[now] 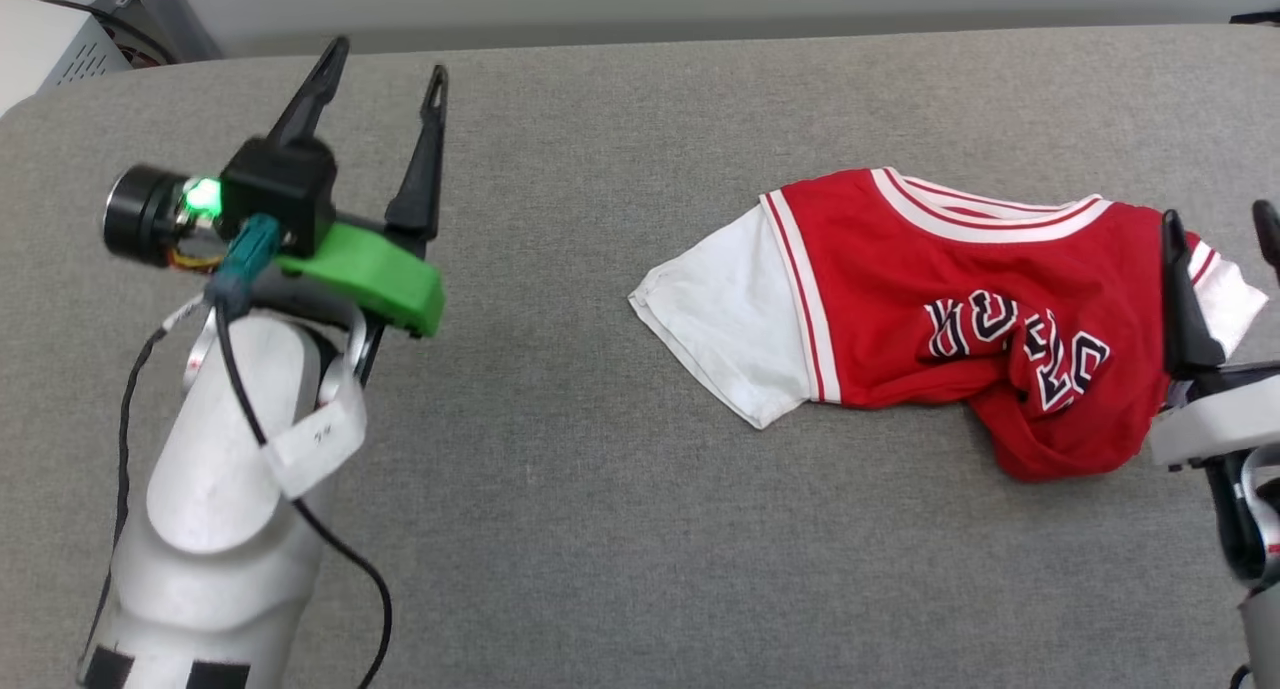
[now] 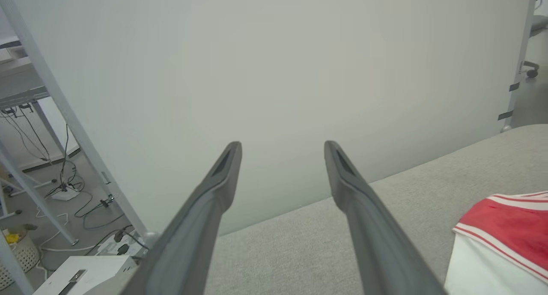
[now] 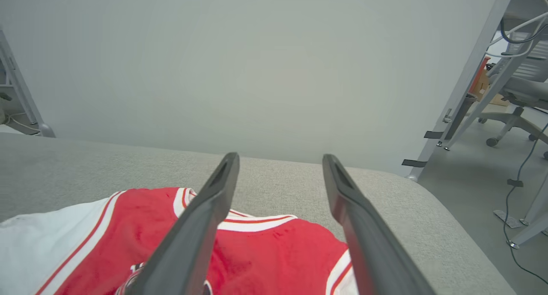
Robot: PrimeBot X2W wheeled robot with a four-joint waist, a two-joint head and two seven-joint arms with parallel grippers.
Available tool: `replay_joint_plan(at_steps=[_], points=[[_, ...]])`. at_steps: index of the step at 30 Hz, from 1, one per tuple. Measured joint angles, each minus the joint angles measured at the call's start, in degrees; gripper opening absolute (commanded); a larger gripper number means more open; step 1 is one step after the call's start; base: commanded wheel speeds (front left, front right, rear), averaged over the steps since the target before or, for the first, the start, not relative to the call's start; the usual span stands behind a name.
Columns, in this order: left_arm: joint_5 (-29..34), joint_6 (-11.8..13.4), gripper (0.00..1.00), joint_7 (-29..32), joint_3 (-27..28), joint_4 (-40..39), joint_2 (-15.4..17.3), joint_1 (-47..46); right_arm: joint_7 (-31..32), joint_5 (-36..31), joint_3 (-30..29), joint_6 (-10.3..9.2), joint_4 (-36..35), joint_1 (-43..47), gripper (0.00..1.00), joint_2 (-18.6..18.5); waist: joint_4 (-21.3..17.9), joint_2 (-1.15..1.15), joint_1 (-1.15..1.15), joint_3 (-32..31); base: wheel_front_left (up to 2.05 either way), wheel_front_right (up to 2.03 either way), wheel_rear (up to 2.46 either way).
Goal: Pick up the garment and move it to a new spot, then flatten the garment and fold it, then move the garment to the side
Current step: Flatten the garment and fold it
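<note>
The left tool (image 1: 388,59) stood raised on its pale forearm (image 1: 225,449), its two dark fingers (image 1: 420,169) spread wide and pointing away from the body. The right tool (image 1: 1218,217) sat at the right edge, likewise spread, gripping nothing.

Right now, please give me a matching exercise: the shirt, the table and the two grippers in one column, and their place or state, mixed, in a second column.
Column one:
1. shirt
2. table
3. left gripper
4. right gripper

Column two:
A. open, over bare table, apart from the shirt
B. grey, covered with fabric
C. open, above one end of the shirt
D. red and white, crumpled, not folded

Pairs: 1-D, 2-B, 3-A, 4-C
</note>
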Motion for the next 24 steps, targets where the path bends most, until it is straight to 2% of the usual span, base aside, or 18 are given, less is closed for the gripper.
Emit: replay_joint_plan(at_steps=[3, 6, 8, 10, 17, 24], points=[[-4.76, -0.05, 1.0, 5.24, -6.72, 1.69, 1.92, -6.3, 0.0, -2.19, -0.48, 0.0, -4.64, 3.28, 1.0, 3.09, -0.49, 0.0, 0.0, 0.42, 0.0, 0.0, 0.0], [-13.83, -0.05, 1.0, 11.81, -12.18, 3.3, 2.57, -12.02, 0.01, -3.88, 0.01, 0.0, -7.14, 5.71, 1.0, 4.78, -1.01, 0.0, 0.0, 1.04, 0.0, 0.0, 0.0], [-16.21, -0.08, 1.0, 16.29, -17.66, 3.98, 4.46, -16.23, 0.03, -3.85, 0.78, 0.0, -7.65, 6.81, 1.0, 5.75, -1.46, 0.0, 0.0, 1.53, 0.0, 0.0, 0.0], [-20.14, -0.07, 1.0, 20.48, -21.49, 4.79, 5.12, -19.85, 0.04, -3.76, 1.54, 0.0, -7.3, 7.34, 1.0, 5.92, -1.83, 0.0, 0.0, 2.08, 0.0, 0.0, 0.0], [-35.89, -0.07, 1.0, 40.7, -36.95, 8.46, 5.94, -28.26, 0.03, -3.24, 3.59, 0.0, -6.27, 7.3, 1.0, 6.3, -3.57, 0.0, 0.0, 4.08, 0.0, 0.0, 0.0], [-42.95, -0.07, 1.0, 51.59, -49.85, 12.15, 7.64, -33.72, 0.02, -3.16, 5.23, 0.0, -5.77, 5.35, 1.0, 6.62, -5.54, 0.0, 0.0, 6.85, 0.0, 0.0, 0.0]])
